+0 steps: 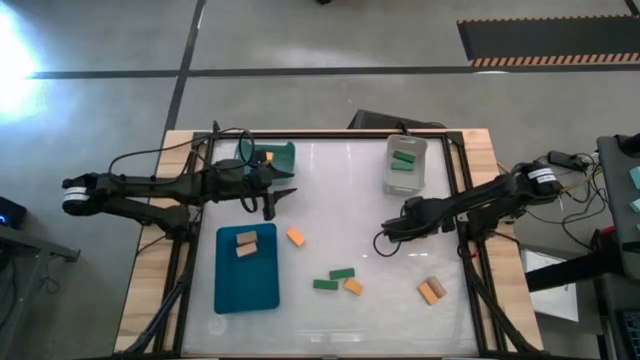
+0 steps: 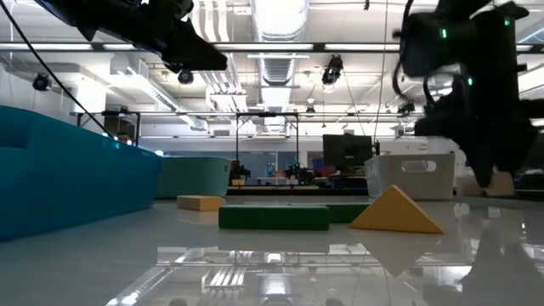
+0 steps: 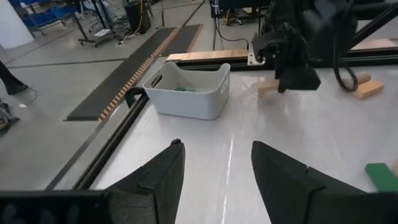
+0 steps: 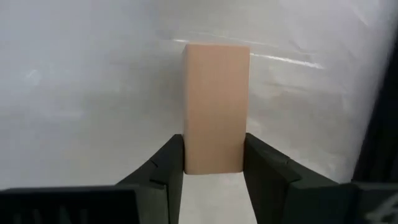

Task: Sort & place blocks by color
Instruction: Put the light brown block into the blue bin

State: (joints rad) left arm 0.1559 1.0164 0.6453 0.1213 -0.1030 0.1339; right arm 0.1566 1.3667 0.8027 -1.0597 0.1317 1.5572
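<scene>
My right gripper (image 1: 385, 240) points down at the table right of centre, shut on a pale tan block (image 4: 216, 99) that is just above the white tabletop; in the high view the gripper hides this block. My left gripper (image 1: 270, 205) hangs open and holds nothing, above the table beside the teal bin (image 1: 283, 152). Loose on the table are an orange block (image 1: 295, 237), two green blocks (image 1: 333, 279) with an orange one (image 1: 353, 287) beside them, and a pair of orange-tan blocks (image 1: 430, 291). My right gripper pinches the tan block's two long sides (image 4: 194, 158) between its two fingers (image 4: 168, 168), near one end of the block. The fingers come from above, pointing down, and lie across the block. The block is held just above the table.
The teal bin holds an orange block (image 1: 268, 157). A clear bin (image 1: 405, 180) at the far right holds two green blocks (image 1: 403, 160). A blue tray (image 1: 245, 285) at the near left carries two tan blocks (image 1: 246, 244). A black frame rims the table.
</scene>
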